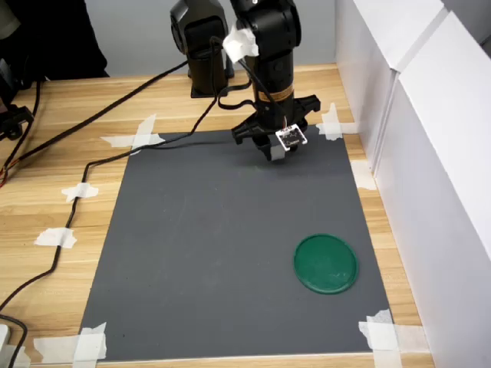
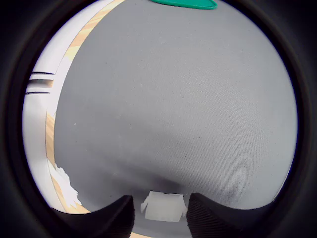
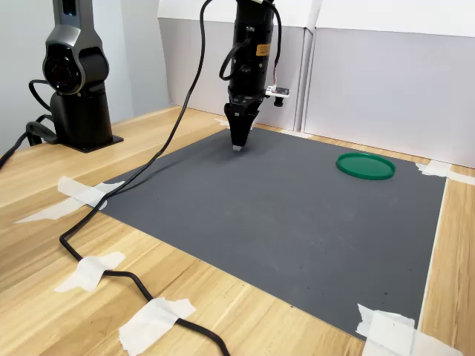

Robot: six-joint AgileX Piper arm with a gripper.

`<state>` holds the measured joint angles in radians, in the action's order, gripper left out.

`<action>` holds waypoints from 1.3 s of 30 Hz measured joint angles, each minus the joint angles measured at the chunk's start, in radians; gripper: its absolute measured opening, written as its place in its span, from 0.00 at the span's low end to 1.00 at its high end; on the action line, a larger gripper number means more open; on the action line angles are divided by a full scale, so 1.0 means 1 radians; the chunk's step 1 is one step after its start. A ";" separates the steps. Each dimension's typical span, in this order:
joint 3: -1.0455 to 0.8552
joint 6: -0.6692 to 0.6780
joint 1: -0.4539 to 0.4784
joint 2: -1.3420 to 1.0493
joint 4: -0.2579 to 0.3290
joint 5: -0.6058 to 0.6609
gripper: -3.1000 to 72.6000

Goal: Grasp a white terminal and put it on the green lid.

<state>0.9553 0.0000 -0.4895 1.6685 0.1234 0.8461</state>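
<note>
**White terminal held in the tool; green lid lies across the mat**

The white terminal (image 2: 163, 207) sits between the two dark fingers of the tool (image 2: 161, 210), pinched from both sides, as the wrist view shows. In the second exterior view the tool's tip (image 3: 237, 145) hangs just above the grey mat (image 3: 282, 215), near its far edge; whether the block clears the mat cannot be told. The green lid (image 1: 326, 263) lies flat and bare, well apart, toward the first exterior view's lower right. The carry, by this judgement, runs diagonally across the mat on the tabletop (image 1: 46, 207).
</note>
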 joint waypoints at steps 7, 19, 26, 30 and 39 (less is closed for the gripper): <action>0.000 0.000 0.000 0.000 -0.002 -0.001 0.50; 0.007 0.000 0.000 0.000 -0.012 0.004 0.45; 0.199 0.031 0.008 -0.001 -0.033 0.064 0.44; 0.369 0.031 0.054 0.071 -0.051 0.069 0.44; 0.673 0.053 0.106 0.327 -0.073 0.053 0.44</action>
<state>1.6287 0.0529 -0.3839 1.9959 0.0501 0.8994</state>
